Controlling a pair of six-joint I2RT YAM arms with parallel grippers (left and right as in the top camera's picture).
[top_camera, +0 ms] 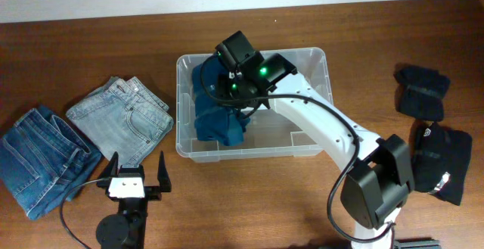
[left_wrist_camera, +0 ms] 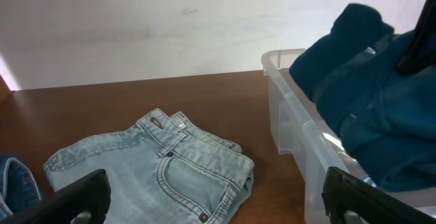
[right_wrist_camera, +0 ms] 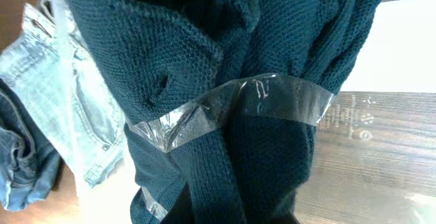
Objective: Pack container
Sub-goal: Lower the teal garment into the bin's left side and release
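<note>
Teal knit sweater (right_wrist_camera: pixel 259 81) fills rt wrist view. Rt gripper (top_camera: pixel 240 82) is closed on the sweater, fabric bunched above rim. Sweater sits directly under gripper, in left half of container (top_camera: pixel 249 152); right half bare. Container mid-table toward rear edge, long axis parallel to it. Rt arm nearer. Left gripper (top_camera: pixel 138 166) spread wide, empty, at front edge. Light jeans (top_camera: pixel 121 120) & dark jeans (top_camera: pixel 41 158) toward left edge; black garments (top_camera: pixel 442 162) at right edge. Wood-grain tabletop (top_camera: pixel 91 37); pale wall behind.
</note>
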